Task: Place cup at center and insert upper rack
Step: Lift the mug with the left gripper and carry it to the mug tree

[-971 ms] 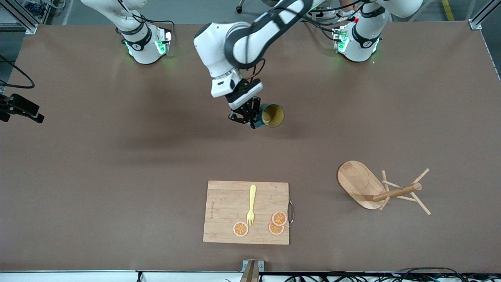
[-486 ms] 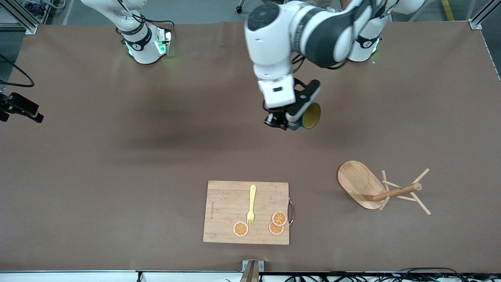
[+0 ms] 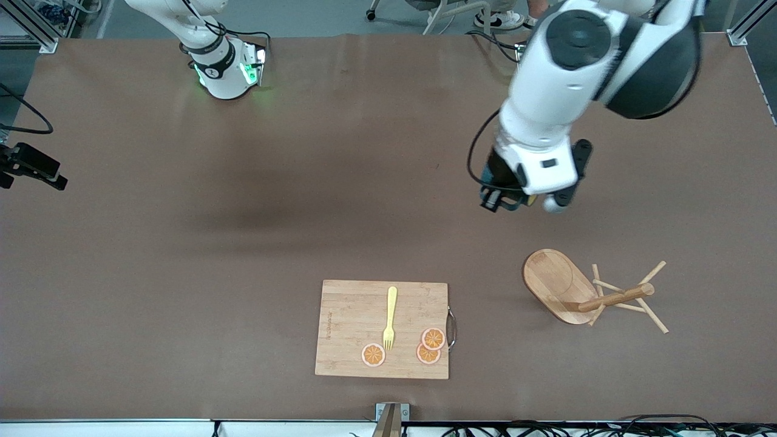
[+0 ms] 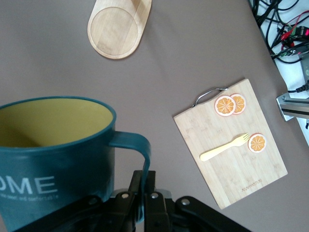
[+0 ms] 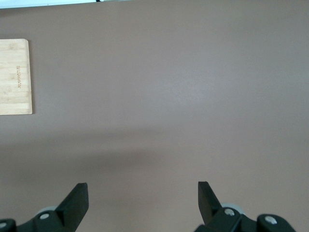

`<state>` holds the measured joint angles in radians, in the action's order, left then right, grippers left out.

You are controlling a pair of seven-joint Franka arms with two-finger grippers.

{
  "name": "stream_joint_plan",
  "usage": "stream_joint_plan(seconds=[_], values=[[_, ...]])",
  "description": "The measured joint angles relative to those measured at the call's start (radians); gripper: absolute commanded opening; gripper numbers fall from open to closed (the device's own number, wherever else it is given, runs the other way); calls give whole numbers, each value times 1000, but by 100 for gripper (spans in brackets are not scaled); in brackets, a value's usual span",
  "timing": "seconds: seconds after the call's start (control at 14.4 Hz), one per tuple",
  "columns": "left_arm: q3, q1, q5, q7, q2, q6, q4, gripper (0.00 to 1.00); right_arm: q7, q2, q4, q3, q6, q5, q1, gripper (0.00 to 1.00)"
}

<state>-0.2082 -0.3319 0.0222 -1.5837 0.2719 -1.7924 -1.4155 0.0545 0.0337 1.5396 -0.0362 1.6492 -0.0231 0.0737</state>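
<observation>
The dark teal cup (image 4: pixel 53 150), yellowish inside, hangs on its side in the air with my left gripper (image 4: pixel 145 191) shut on its thin side handle (image 4: pixel 143 153). In the front view the left gripper (image 3: pixel 501 199) is over bare table toward the left arm's end, and its wrist hides nearly all of the cup. The upper rack (image 3: pixel 583 292), a light wooden mug tree, stands upright, its oval base (image 4: pixel 118 26) showing in the left wrist view. My right gripper (image 5: pixel 142 199) hangs open over bare table, holding nothing.
A rectangular wooden cutting board (image 3: pixel 352 331) lies near the front edge, carrying a yellow fork (image 3: pixel 389 317) and three orange slices (image 3: pixel 432 346). My right gripper hangs at the table's edge at the right arm's end.
The left arm has swung from the table's middle toward its own end, carrying the cup closer to the mug tree. The right arm has not moved.
</observation>
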Motion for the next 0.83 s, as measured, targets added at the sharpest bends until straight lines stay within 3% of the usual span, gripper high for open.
stream_joint_plan(seconds=[0.42,0.83], values=[[1,210,-307,124,-30,-11,-60,0,1,0,-1,-1,-1,0,0,100],[2,335,-549,286,-14,-70,-157,0,1,0,-1,-2,8,0,0,100]])
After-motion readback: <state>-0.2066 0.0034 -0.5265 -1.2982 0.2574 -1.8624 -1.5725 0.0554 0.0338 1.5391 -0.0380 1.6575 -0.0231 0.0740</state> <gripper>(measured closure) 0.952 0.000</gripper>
